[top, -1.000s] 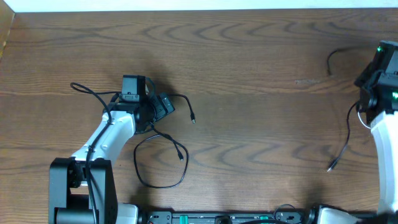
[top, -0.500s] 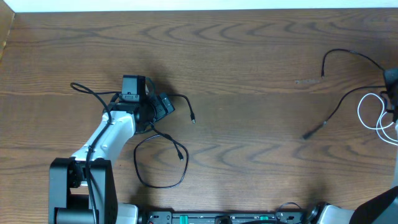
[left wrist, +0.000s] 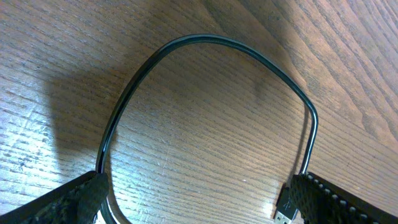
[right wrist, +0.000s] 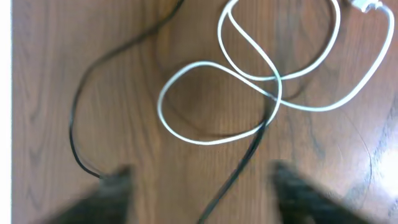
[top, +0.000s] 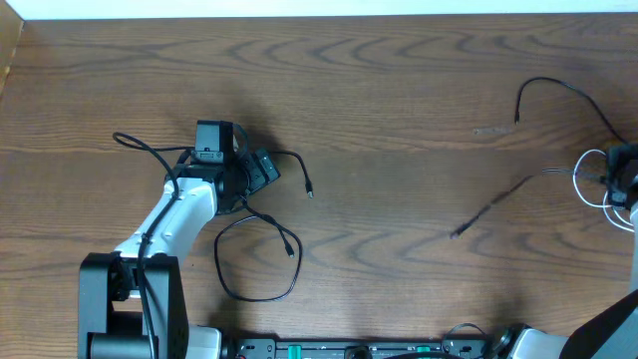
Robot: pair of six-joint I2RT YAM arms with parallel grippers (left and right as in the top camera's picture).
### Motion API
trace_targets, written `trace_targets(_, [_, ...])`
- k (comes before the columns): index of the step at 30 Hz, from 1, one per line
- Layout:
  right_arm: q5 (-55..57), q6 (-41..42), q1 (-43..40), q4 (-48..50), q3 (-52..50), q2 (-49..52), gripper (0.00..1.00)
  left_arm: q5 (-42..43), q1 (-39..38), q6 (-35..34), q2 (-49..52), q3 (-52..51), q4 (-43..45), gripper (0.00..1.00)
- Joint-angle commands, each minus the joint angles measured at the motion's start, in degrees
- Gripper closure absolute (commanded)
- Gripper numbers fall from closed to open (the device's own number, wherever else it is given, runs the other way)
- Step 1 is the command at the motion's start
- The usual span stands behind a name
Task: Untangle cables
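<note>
Directly under right hand (right wrist: 202, 183), white cable (right wrist: 277, 74).

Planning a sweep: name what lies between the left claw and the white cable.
Overhead view: a black cable plug beside the left claw, then bare wooden table, then the long black cable just before the white cable.

Bench (top: 399, 90): dark brown wood-grain top, with broad wavy grain running left to right. It fills nearly the whole overhead view. A narrow white strip (top: 299, 8) runs along the far edge; cannot tell whether wall or floor. Paler wooden edge (top: 7, 55) at the far left corner. Light is even. A soft shadow (left wrist: 68, 112) lies on the wood in the left wrist view. Surface is slightly shiny, with fine grain lines close up.
</note>
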Motion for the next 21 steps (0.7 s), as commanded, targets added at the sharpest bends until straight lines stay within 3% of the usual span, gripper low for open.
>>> trace_targets(1, [-1.5, 0.3, -0.1, -0.7, -1.3, 0.0, 0.01, -0.6, 0.2, 0.4, -0.6, 0.6, -0.2, 0.02])
trace_targets(9, [-2.1, -0.5, 3.2, -3.3, -4.2, 0.0, 0.03, -0.6, 0.2, 0.4, -0.6, 0.6, -0.2, 0.01])
trace_targets(10, [-2.1, -0.8, 4.2, -3.3, -5.0, 0.0, 0.09, -0.6, 0.2, 0.4, -0.6, 0.6, -0.2, 0.02])
trace_targets(11, [-2.1, -1.1, 5.9, -3.3, -6.3, 0.0, 0.27, -0.6, 0.2, 0.4, -0.6, 0.6, -0.2, 0.02])
trace_targets(13, [-2.1, -2.5, 8.2, -3.2, -8.2, 0.0, 0.77, -0.6, 0.2, 0.4, -0.6, 0.6, -0.2, 0.02])
trace_targets(14, [-2.2, -2.8, 9.6, -3.2, -9.3, 0.0, 0.95, -0.6, 0.2, 0.4, -0.6, 0.6, -0.2, 0.02])
trace_targets(15, [-2.6, -3.4, 10.9, -3.3, -10.3, 0.0, 0.99, -0.6, 0.2, 0.4, -0.6, 0.6, -0.2, 0.02])
trace_targets(21, [-3.4, -5.9, 19.9, -3.2, -15.7, 0.0, 0.99, -0.6, 0.2, 0.4, -0.6, 0.6, -0.2, 0.02])
